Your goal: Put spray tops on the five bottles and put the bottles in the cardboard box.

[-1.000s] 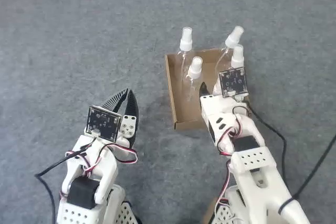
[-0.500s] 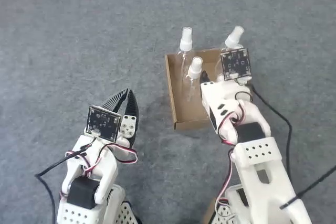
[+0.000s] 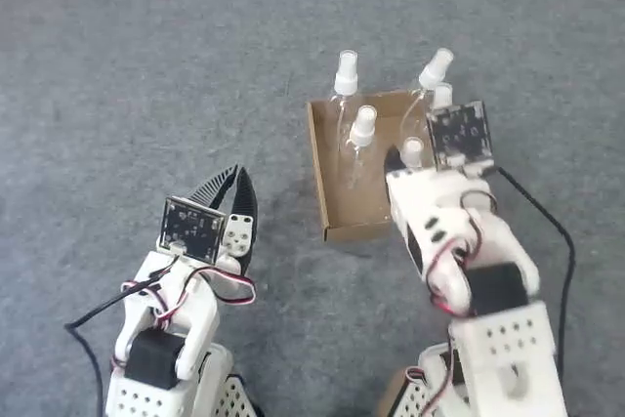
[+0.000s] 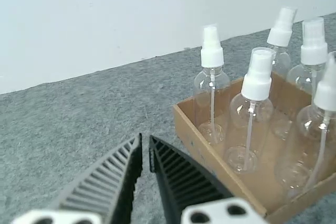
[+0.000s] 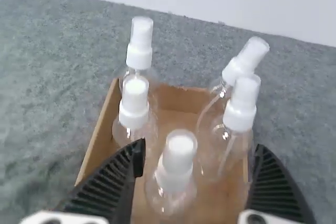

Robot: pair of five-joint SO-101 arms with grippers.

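Bottles (image 4: 247, 124), five by our count, stand together in the cardboard box (image 3: 317, 158), each one clear and capped with one of the white spray tops (image 4: 211, 45). From the right wrist we see two down one side of the box, two down the other and one alone in the middle. The middle bottle (image 5: 176, 179) is the closest to the right claw (image 5: 199, 150), whose jaws are spread wide apart, one on each side of that bottle and touching nothing. At the back of the box on the right arm's side, the leaning bottle (image 5: 233, 77) tilts with its cap (image 3: 437, 69) pointing outward, while the other four stand upright. From above, we see the right arm reaching over the near end of the box. The left claw (image 4: 146, 145) hangs over the grey table (image 3: 146, 75), well apart from the box on its right, with its ribbed black jaws drawn together on nothing
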